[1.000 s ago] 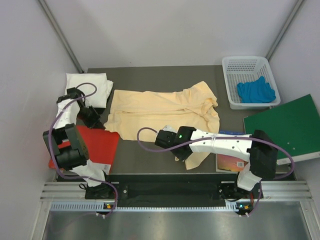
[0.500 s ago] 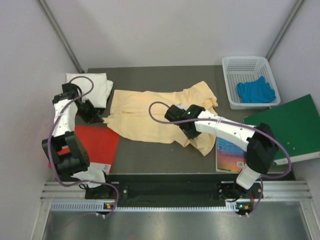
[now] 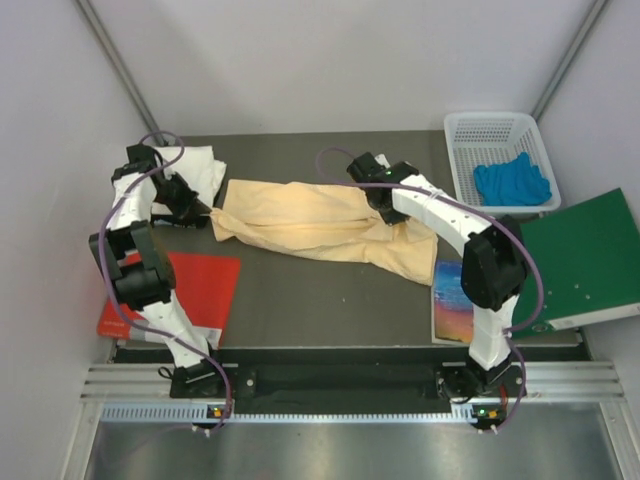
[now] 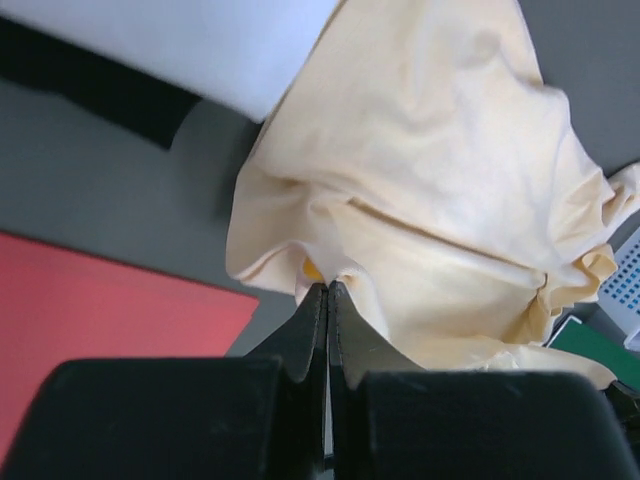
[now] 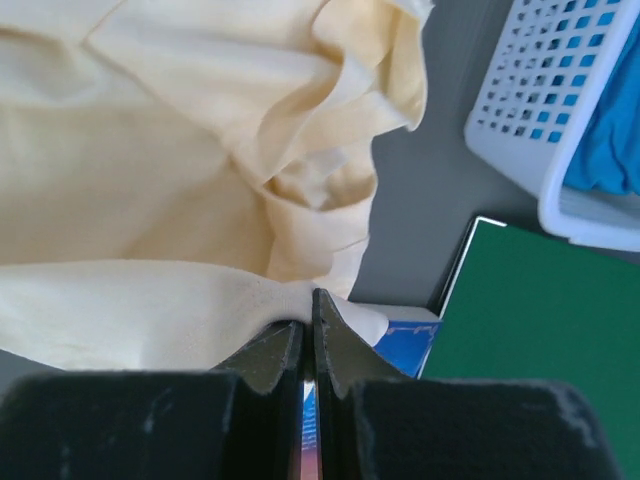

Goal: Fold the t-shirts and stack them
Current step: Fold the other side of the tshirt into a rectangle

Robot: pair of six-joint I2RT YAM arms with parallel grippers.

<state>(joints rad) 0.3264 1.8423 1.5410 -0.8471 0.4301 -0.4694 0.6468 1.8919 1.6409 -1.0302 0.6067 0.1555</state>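
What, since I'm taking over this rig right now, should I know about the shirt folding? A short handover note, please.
Left tool: shut on the peach-yellow t-shirt at its left end.
Right tool: shut on the same shirt's edge, in its right part.
White t-shirt: folded, at the far-left corner of the table.
Done: the white one looks folded; the yellow one lies as a long, rumpled band.
Left: finish folding the yellow shirt, then stack the two.

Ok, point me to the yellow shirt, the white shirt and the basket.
yellow shirt [image 3: 300,215], top view, middle of the cloth
white shirt [image 3: 205,170], top view, bare right part
basket [image 3: 454,160], top view, left wall
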